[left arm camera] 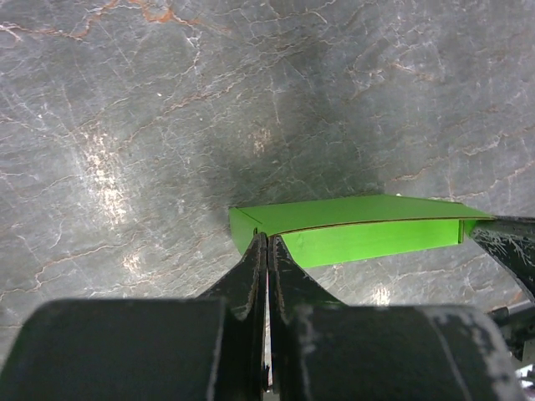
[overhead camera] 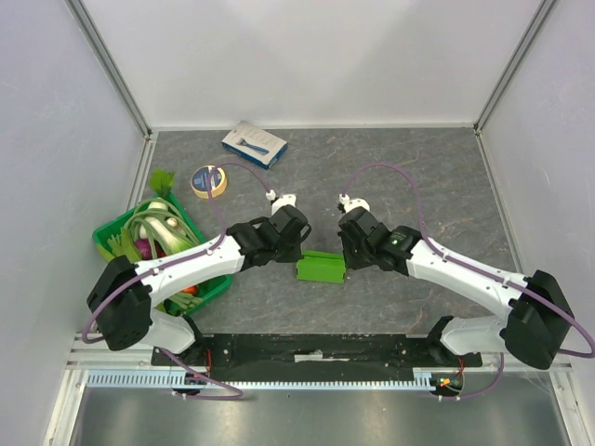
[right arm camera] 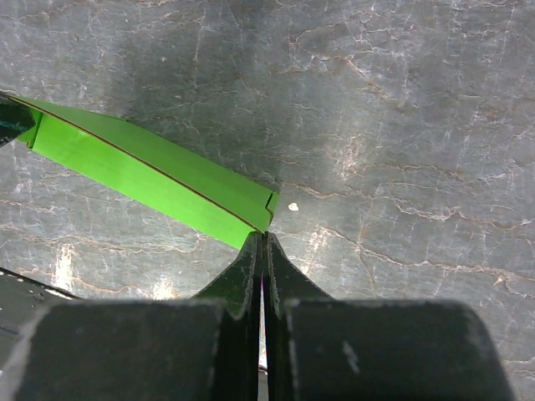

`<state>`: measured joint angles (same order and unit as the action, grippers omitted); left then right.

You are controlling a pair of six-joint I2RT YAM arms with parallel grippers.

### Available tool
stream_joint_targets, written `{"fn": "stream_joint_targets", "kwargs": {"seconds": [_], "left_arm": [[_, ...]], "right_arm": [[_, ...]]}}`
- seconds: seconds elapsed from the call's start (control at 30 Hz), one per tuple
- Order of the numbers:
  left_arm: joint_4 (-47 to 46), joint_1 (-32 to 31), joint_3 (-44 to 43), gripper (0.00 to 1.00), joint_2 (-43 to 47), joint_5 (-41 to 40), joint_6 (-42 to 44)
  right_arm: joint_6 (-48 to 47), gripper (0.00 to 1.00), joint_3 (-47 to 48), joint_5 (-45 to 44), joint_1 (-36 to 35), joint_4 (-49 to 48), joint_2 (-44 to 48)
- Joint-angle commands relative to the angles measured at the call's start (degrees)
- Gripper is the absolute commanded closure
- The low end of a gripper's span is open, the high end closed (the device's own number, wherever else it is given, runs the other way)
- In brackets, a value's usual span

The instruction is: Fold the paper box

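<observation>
Where the paper box (overhead camera: 321,268) is: down near the grey table (overhead camera: 418,167), spanning between both grippers
Left gripper (left arm camera: 267,242): clenched on the box's left end
Right gripper (right arm camera: 262,238): clenched on the box's right corner
Vegetable crate (overhead camera: 102,237): left of the box
Tape roll (overhead camera: 209,180), blue-white carton (overhead camera: 254,144): beyond the box, leftward
</observation>
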<state>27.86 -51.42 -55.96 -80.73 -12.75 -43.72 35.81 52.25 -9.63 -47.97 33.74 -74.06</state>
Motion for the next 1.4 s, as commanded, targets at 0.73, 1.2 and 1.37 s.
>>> {"fn": "stream_joint_targets", "kwargs": {"seconds": [0.73, 1.2, 1.37], "left_arm": [[-12.3, -7.1, 11.8, 0.98, 5.9, -8.6, 0.0], [-12.0, -9.7, 11.3, 0.98, 4.4, -10.5, -1.7], [-11.5, -10.0, 11.4, 0.98, 5.1, -11.3, -2.3]], "right_arm": [[5.7, 1.0, -0.3, 3.4, -1.9, -6.5, 2.3], [14.6, 1.0, -0.2, 2.0, -1.4, -6.4, 1.5], [19.3, 1.0, -1.2, 0.8, -1.3, -6.4, 0.8]]}}
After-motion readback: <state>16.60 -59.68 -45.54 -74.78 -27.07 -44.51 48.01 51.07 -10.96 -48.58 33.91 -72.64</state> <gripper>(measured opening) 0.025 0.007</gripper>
